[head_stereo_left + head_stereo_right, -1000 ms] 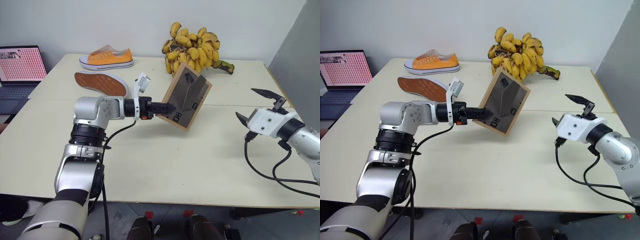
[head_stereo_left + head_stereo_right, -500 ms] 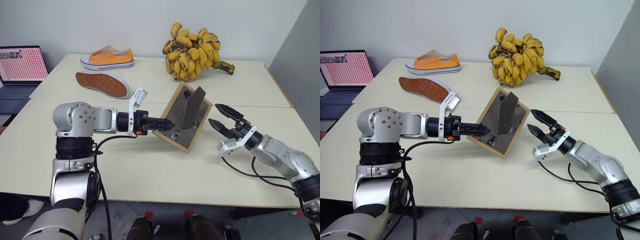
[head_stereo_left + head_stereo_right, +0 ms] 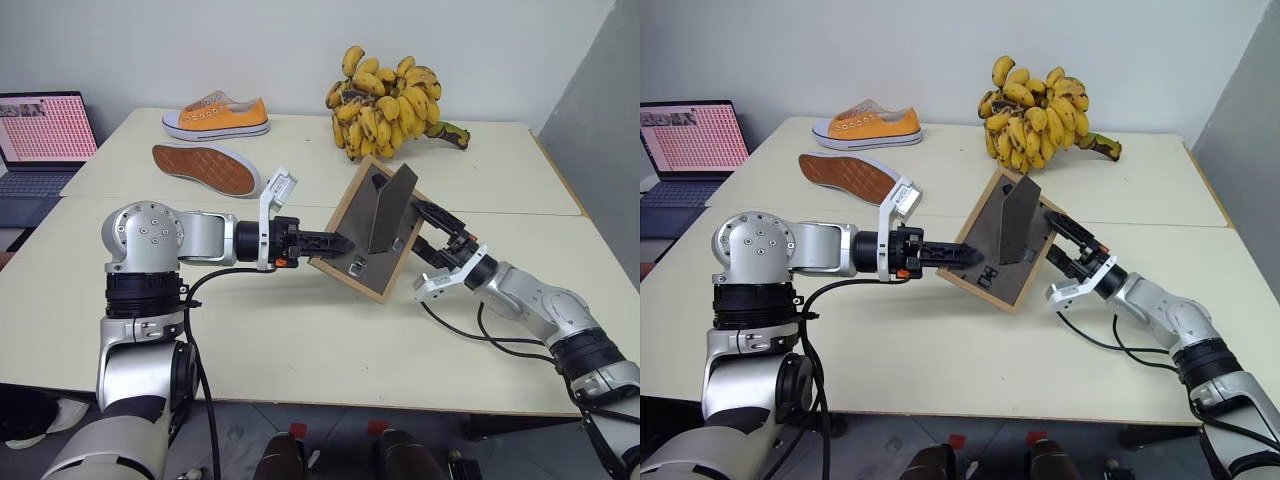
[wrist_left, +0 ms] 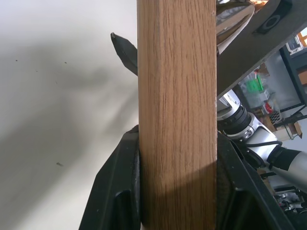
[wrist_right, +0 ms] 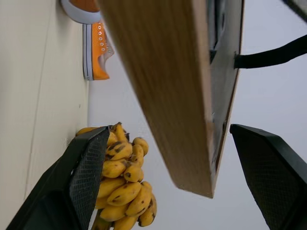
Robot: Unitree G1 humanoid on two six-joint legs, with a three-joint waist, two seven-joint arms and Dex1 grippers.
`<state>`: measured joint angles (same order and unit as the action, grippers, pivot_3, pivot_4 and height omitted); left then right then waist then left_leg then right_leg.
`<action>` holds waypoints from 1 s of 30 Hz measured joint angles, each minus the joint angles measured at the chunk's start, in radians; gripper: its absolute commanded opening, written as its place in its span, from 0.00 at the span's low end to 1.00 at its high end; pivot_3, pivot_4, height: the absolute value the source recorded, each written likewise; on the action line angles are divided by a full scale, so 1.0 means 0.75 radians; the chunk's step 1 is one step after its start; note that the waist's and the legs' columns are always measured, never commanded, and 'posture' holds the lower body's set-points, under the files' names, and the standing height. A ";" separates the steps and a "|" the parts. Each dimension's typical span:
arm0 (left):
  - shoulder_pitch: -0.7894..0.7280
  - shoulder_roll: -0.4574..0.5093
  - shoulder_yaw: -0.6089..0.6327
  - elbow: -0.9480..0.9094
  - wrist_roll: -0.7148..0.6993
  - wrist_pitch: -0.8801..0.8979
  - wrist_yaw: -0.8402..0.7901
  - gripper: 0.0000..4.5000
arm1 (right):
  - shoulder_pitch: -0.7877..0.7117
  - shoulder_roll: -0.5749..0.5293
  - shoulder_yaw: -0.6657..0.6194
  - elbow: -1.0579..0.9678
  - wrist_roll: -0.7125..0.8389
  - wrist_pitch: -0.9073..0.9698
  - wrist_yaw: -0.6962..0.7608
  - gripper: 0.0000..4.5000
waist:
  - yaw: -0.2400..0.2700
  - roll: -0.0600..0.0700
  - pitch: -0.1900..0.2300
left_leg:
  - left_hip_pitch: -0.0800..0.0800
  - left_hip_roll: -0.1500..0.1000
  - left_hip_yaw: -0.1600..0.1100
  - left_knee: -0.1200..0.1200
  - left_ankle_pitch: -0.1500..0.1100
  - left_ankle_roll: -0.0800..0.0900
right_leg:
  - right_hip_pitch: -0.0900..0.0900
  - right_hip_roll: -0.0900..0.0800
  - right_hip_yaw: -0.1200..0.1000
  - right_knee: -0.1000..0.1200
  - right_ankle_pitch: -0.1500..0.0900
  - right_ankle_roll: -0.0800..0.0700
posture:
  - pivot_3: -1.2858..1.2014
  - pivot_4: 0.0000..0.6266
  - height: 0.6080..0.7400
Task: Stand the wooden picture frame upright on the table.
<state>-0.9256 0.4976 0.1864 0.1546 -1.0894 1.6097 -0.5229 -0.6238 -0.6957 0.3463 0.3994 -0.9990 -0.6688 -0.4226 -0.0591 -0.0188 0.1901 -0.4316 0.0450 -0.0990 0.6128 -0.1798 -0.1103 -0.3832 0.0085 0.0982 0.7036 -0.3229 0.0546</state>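
Over pale cream bench (image 3: 300, 350), light-wood picture frame (image 3: 372, 235), portrait face hidden, pinched by left gripper (image 3: 338, 241), spread right gripper (image 3: 436, 232) partly behind its edge.

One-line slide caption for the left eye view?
Left gripper holds the wooden picture frame tilted above the table, prop stand out; open right gripper brackets its far edge.

cream table (image 3: 300, 340), banana bunch (image 3: 385, 100), two orange sneakers (image 3: 215, 115)
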 measured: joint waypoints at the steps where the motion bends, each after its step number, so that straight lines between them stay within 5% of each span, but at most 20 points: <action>1: 0.000 0.006 0.000 0.000 -0.012 0.000 0.012 0.29 | -0.003 0.000 0.000 -0.001 0.000 -0.001 0.000 0.94 | 0.000 0.000 0.000 | 0.000 0.000 0.000 0.000 0.000 0.000 | 0.000 0.000 0.000 0.000 0.000 0.000 | 0.52 0.24 1.00; 15: -0.001 0.006 0.000 0.018 -0.073 0.000 0.044 0.29 | -0.026 -0.004 -0.004 -0.060 0.000 -0.005 -0.012 0.42 | 0.000 0.000 0.000 | 0.000 -0.001 0.000 0.000 0.001 0.000 | 0.000 0.000 0.000 0.001 0.000 0.000 | 0.52 0.24 1.00; 30: 0.023 -0.026 0.027 -0.021 -0.058 -0.009 0.029 0.29 | -0.010 -0.014 -0.016 -0.095 0.001 0.025 -0.018 0.37 | 0.000 0.000 0.000 | 0.000 -0.001 0.000 0.000 0.001 0.000 | 0.000 0.000 0.000 0.002 0.000 0.000 | 0.52 0.24 1.00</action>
<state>-0.9082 0.4778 0.2065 0.1390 -1.1329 1.6030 -0.5013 -0.6310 -0.7061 0.3339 0.3280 -0.9981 -0.6504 -0.4364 -0.0591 -0.0188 0.1901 -0.4313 0.0444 -0.0992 0.6129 -0.1792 -0.1102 -0.3833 0.0081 0.0980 0.7051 -0.3229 0.0546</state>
